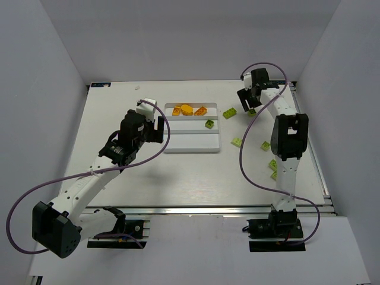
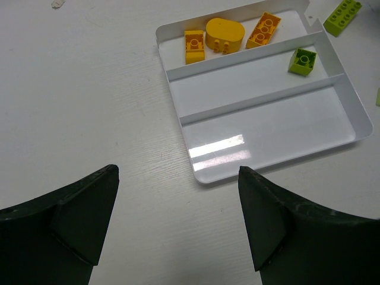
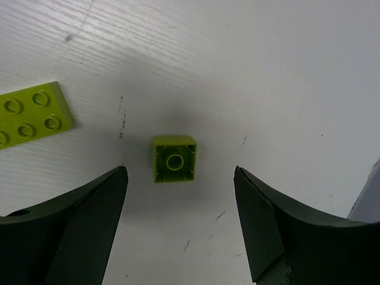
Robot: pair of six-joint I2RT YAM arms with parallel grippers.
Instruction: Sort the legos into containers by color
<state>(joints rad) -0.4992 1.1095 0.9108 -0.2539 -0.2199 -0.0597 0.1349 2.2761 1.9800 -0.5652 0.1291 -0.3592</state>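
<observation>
Lego [image 3: 174,159] — lime, underside up — beneath spread right pincer [image 3: 179,178].

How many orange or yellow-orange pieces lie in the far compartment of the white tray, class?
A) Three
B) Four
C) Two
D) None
A: the left wrist view shows a small orange brick, a rounded yellow-orange piece and a longer orange brick side by side in the far compartment of the white tray.
</observation>
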